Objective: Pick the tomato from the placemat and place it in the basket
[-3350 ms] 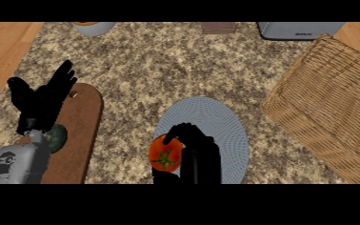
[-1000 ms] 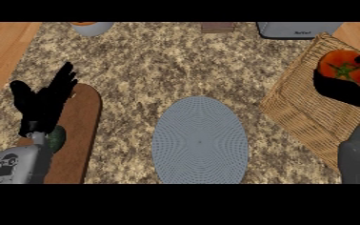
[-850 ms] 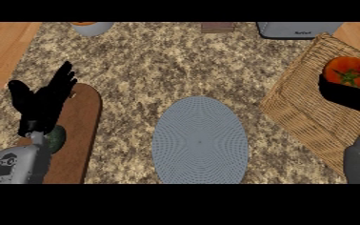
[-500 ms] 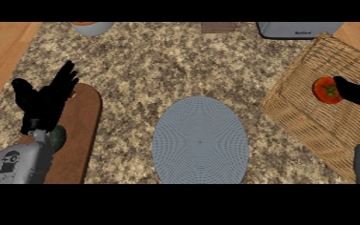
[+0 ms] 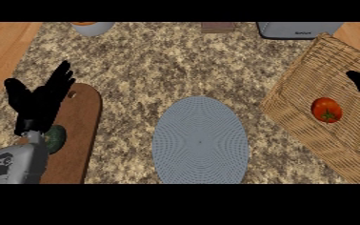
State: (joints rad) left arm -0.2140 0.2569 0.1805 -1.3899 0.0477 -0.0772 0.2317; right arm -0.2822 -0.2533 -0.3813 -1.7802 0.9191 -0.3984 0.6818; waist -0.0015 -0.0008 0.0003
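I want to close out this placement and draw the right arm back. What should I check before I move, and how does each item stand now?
1. Tomato inside the basket: ok, it lies on the basket's woven floor.
2. Tomato free of any hand: ok, nothing touches it.
3. Placemat no longer carrying the tomato: ok, its surface is bare.
4. Right hand open and clear of the basket: cannot tell, only a dark sliver shows at the view's right edge, over the basket.
5. Left hand out of the way: ok, it is open and resting at the view's left by the cutting board.
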